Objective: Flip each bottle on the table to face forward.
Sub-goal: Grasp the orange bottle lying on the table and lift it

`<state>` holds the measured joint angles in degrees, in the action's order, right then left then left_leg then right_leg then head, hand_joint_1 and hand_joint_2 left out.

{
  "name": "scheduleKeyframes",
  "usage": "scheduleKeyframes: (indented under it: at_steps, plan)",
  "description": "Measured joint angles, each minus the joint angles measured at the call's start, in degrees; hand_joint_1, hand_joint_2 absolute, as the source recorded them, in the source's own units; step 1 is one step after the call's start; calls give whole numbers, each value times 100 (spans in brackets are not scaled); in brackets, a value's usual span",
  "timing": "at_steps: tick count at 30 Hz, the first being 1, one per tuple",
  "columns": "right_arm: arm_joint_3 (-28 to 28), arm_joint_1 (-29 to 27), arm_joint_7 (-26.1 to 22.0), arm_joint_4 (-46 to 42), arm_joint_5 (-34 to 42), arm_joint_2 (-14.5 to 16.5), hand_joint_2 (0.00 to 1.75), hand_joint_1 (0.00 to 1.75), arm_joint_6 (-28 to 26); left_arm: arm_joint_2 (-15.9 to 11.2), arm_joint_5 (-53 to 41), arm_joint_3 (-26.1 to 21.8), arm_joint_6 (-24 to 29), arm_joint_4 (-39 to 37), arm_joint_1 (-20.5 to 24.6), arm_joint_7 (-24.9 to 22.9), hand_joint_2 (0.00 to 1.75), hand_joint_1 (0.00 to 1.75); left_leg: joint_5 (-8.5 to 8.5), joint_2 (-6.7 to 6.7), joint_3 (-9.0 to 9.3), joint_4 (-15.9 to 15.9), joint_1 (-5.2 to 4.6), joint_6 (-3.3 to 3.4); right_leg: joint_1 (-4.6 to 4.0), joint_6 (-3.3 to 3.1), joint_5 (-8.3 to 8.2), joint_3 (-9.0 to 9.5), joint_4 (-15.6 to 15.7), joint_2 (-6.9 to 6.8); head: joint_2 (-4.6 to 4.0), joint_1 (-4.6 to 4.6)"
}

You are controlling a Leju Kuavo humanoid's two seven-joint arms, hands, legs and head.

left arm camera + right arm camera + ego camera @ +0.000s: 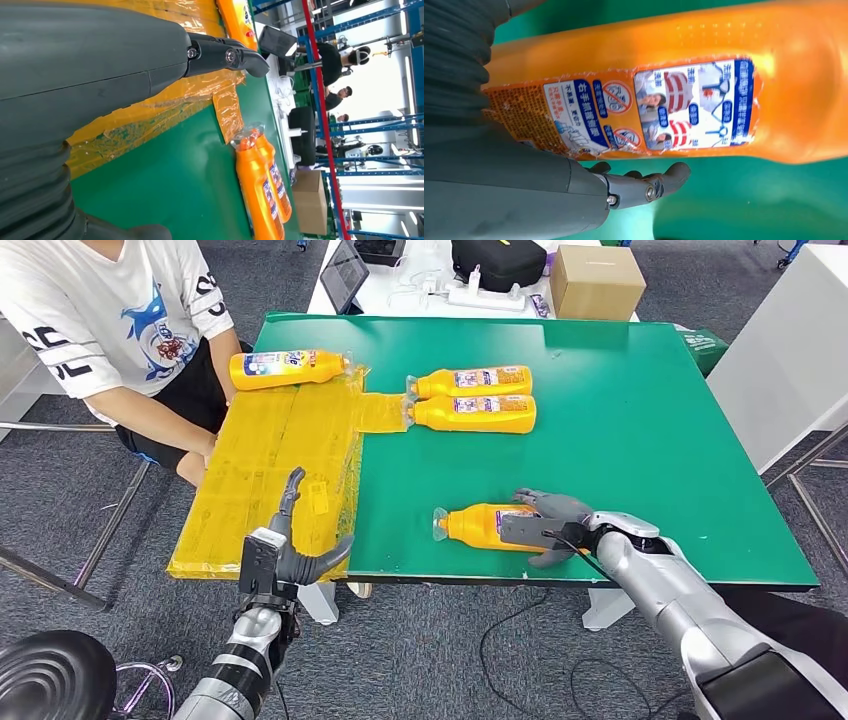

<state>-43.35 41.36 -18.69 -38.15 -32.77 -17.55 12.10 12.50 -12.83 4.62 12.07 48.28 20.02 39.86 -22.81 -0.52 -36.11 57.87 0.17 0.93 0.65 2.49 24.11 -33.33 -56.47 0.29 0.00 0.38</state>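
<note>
Left hand (290,552) hovers at the near left edge of the green table (650,440), over the near end of the yellow taped sheet (270,470), fingers spread apart, nothing in it; in the left wrist view its dark finger (225,54) sticks out above the crinkled yellow film, not touching it as far as I can tell. Seated person (110,310) at far left, forearm resting by the sheet's left edge. Bottle one (288,368), orange, lies on its side at the far end of the sheet, cap end pointing right, label up. Right of the sheet, two more orange bottles lie side by side and touching, caps pointing left toward the sheet: far bottle (470,381) and near bottle (472,413), both with labels showing; the left wrist view shows this pair (262,190) flat on the green. Further right and nearer the robot, the fourth bottle (480,526) lies on its side near the table's front edge, cap pointing left. Right hand (548,525) is on this bottle's base end, fingers spread over the far side, thumb on the near side, not closed on it; right wrist view shows the printed label (649,112) facing the camera with the thumb (644,187) just beside the bottle body. Cardboard box (597,280) and dark bag (497,260) sit on a white table behind.
</note>
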Motion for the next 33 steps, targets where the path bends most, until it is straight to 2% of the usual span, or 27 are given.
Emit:
scheduleKeyframes:
  at_steps: [5, 13, 14, 15, 18, 19, 20, 27, 33]
  plan:
    - [-121, 39, 52, 131, -156, 70, 175, 0, -50, 1, 3, 35, -12, -25, 18, -27, 175, 0, 0, 1, 0, 0, 0, 0, 0, 0, 0, 1, 0, 0, 0, 1]
    - [-400, 124, 357, 498, -552, 360, 175, 0, -318, 34, 25, 49, -34, -91, 38, -65, 175, 0, 0, 3, 11, 0, 2, 0, -1, 0, 0, 8, 1, 2, 0, 1]
    - [-434, 137, 389, 549, -588, 397, 175, 6, -331, 37, 29, 51, -45, -95, 40, -74, 175, 0, 0, 4, 13, 0, 3, 0, -1, 0, 0, 10, 1, 2, 0, 1]
    - [-464, 151, 420, 595, -615, 429, 175, 32, -342, 38, 32, 53, -55, -97, 42, -84, 175, 0, 0, 4, 16, 0, 3, 0, -1, 0, 0, 12, 2, 2, 0, 1]
    - [-523, 184, 507, 690, -684, 480, 175, 150, -383, 43, 57, 56, -60, -102, 44, -103, 175, 0, 0, 3, 21, 0, 3, 0, -1, 0, 0, 18, 2, 2, 0, 1]
    - [-537, 193, 546, 707, -716, 485, 175, 167, -396, 44, 67, 56, -54, -103, 43, -105, 175, 0, 0, 3, 21, 0, 3, 0, -1, 0, 0, 18, 2, 2, 0, 1]
    - [-552, 203, 591, 721, -751, 488, 175, 174, -407, 44, 73, 56, -49, -103, 43, -107, 175, 0, 1, 2, 21, 0, 3, 1, -1, 1, -1, 19, 2, 2, 0, 1]
    - [-586, 224, 857, 739, -932, 502, 175, 175, -614, 44, 74, 50, -15, -97, 17, -151, 175, 0, 6, -2, 20, 0, 0, 7, 1, 4, -4, 21, 2, 0, 0, 1]
    - [-306, -67, 1119, 346, -884, 426, 175, 175, -1262, 42, 14, 35, 1, 70, -115, -216, 175, 0, 6, -2, 13, 0, -1, 8, 1, 5, -5, 16, 1, 0, 0, 1]
